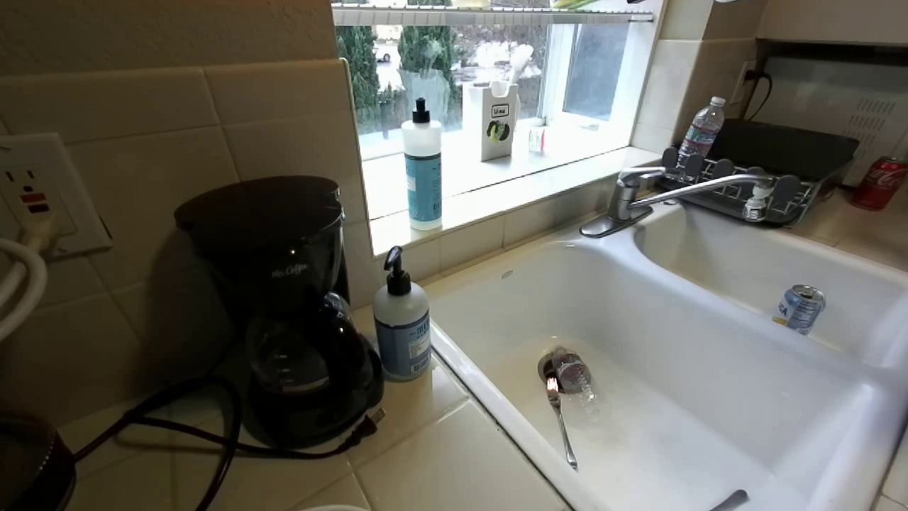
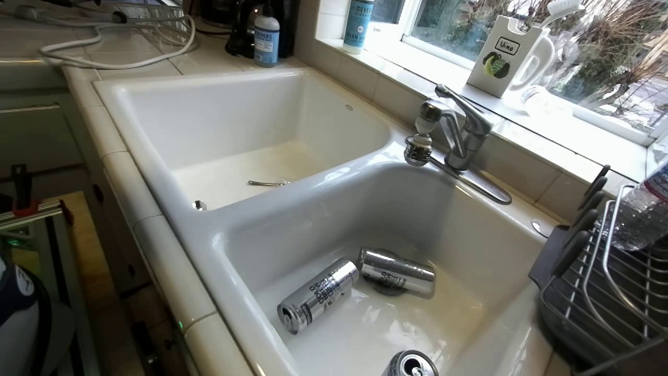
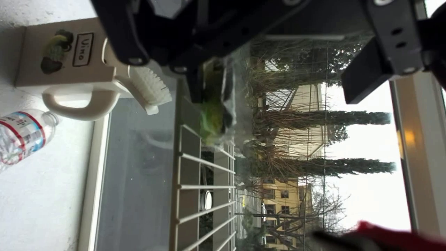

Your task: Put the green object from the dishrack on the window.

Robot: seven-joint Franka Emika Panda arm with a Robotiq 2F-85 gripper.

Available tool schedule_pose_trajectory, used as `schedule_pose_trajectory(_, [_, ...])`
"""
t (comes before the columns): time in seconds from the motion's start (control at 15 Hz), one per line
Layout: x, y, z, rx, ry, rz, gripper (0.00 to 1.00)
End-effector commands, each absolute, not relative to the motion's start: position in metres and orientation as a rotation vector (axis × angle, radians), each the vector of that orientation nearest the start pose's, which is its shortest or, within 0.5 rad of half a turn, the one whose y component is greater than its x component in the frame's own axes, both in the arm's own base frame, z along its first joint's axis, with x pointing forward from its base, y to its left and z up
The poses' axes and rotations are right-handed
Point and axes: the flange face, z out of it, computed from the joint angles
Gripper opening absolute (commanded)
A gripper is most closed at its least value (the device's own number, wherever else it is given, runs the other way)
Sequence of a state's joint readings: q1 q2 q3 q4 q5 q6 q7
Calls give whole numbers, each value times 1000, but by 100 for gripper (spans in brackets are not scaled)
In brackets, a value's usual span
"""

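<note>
In the wrist view my gripper [image 3: 275, 94] comes in from the top, its fingers wide apart. The green object [image 3: 210, 118], with shiny see-through wrapping, is at the wire shelf [image 3: 207, 187] across the window [image 3: 313, 139], right beside one finger. I cannot tell if they touch. The other finger stands well apart from it. Green also shows on the shelf at the top edge of an exterior view [image 1: 574, 3]. The gripper cannot be made out in the exterior views. The dark dishrack stands beside the sink in both exterior views [image 1: 780, 156] [image 2: 605, 292], holding a water bottle [image 1: 702, 131].
On the sill stand a white pitcher [image 3: 66, 59] with a brush, a small bottle [image 3: 26, 136] and a blue soap bottle [image 1: 423, 170]. The faucet [image 1: 624, 202] rises behind the double sink [image 2: 209, 230], which holds cans [image 2: 318, 295]. A blurred red thing [image 3: 383, 237] shows low in the wrist view.
</note>
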State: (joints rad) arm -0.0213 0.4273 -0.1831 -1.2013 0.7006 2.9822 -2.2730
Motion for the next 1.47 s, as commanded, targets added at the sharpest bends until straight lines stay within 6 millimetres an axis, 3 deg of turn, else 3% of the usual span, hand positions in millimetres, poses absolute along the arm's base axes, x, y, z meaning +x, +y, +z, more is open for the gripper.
schedule_pose_trajectory(0.0, [699, -152, 711, 1331, 1285, 1026, 100])
schedule_pose_trajectory(0.07, [700, -154, 708, 1335, 1280, 1017, 100])
schedule_pose_trajectory(0.13, [701, -155, 705, 1336, 1283, 1008, 74])
schedule_pose_trajectory(0.2, [703, -156, 701, 1340, 1287, 1006, 74])
schedule_pose_trajectory(0.27, [706, -157, 698, 1345, 1290, 1002, 68])
schedule_pose_trajectory(0.73, [735, -157, 665, 1374, 1315, 1020, 12])
schedule_pose_trajectory(0.87, [741, -155, 658, 1389, 1330, 1019, 1])
schedule_pose_trajectory(0.93, [743, -154, 655, 1400, 1336, 1019, 0])
schedule_pose_trajectory(1.0, [745, -153, 654, 1409, 1341, 1026, 28])
schedule_pose_trajectory(1.13, [747, -153, 654, 1424, 1346, 1033, 30])
schedule_pose_trajectory(1.4, [745, -151, 665, 1437, 1337, 1055, 58])
